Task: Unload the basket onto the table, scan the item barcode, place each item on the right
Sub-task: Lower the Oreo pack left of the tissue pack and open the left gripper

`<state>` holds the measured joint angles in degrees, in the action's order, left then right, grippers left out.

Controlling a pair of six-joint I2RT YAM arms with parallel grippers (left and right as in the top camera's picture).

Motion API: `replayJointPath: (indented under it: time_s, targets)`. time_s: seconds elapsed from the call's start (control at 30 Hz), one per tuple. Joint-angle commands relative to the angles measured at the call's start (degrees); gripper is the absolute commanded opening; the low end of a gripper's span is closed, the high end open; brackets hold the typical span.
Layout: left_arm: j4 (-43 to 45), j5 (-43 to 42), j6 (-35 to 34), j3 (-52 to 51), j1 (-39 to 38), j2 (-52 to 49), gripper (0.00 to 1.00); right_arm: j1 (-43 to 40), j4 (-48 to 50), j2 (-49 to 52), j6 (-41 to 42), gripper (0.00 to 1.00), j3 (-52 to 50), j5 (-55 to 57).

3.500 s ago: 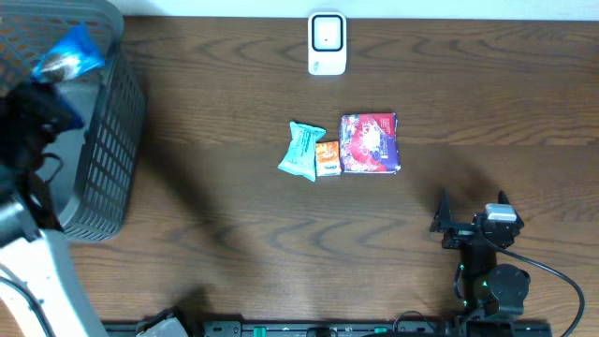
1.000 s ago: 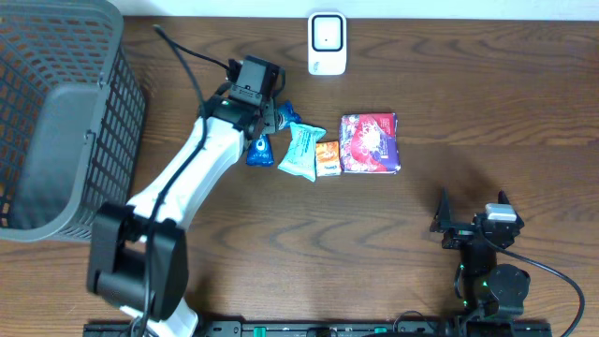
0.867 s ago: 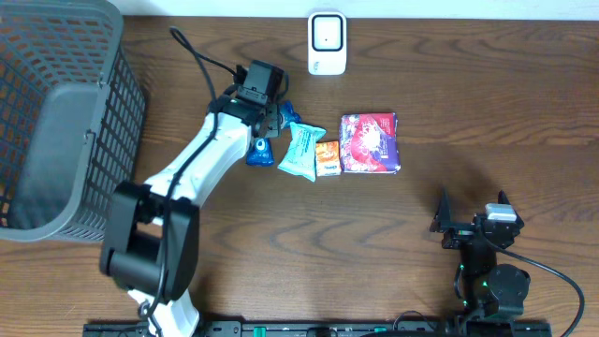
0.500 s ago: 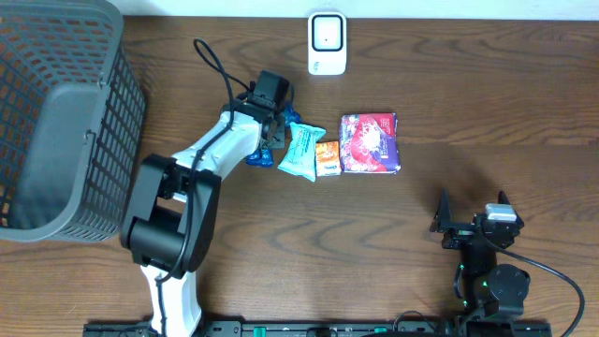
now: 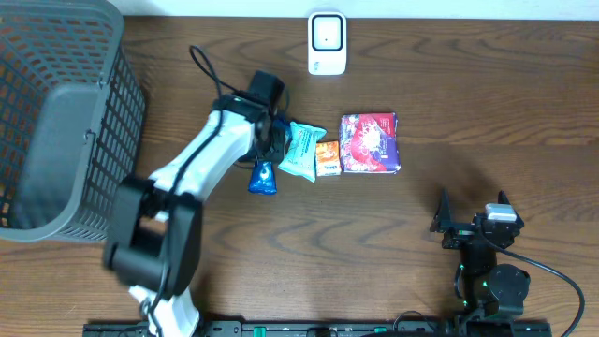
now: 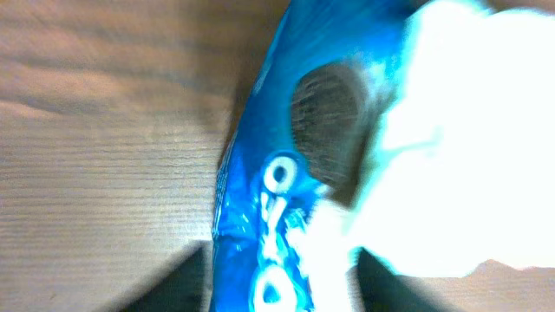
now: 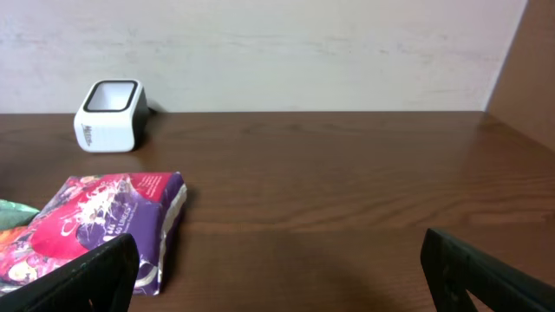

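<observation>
Blue packet (image 5: 262,177) lies lengthwise near-to-far on the desk (image 5: 440,84); spread of left fingers (image 5: 272,142) unclear, right fingers (image 7: 87,273) wide apart.

Table (image 5: 468,103): basket (image 5: 117,131), scanner (image 5: 327,43), blue (image 5: 263,178), teal (image 5: 301,152), orange (image 5: 328,159), purple pkts (image 5: 370,142).

Scanner (image 5: 327,43) sits at the back, packets (image 5: 327,157) in a row before it, basket (image 5: 103,140) at far left.
</observation>
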<state>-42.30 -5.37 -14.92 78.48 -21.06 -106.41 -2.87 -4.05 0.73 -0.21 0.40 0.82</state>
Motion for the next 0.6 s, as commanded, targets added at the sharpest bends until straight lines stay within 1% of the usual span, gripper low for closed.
replayJointPath:
  time_s: [0.0,0.07,0.13,0.2,0.43,0.57]
  targets:
    - [0.6,-2.1,3.1,1.7,0.1,6.5,0.8,0.3,-0.2,-0.2,1.0,0.99,-0.1,-0.3]
    - [1.9,-2.1,4.9,1.7,0.1,7.3,0.81,0.3,-0.2,-0.2,1.0,0.99,-0.1,-0.3]
    - [3.3,-1.4,4.9,1.6,0.1,7.0,0.79,0.3,-0.2,-0.2,1.0,0.99,-0.1,-0.3]
    - [5.1,0.8,4.9,1.4,0.1,5.7,0.68,0.3,-0.2,-0.2,1.0,0.99,-0.1,-0.3]
    - [8.3,8.5,6.3,1.4,0.3,-3.3,0.67,0.3,-0.2,-0.2,1.0,0.99,-0.1,-0.3]
    - [8.8,8.5,6.4,1.4,0.2,-6.4,0.67,0.3,-0.2,-0.2,1.0,0.99,-0.1,-0.3]
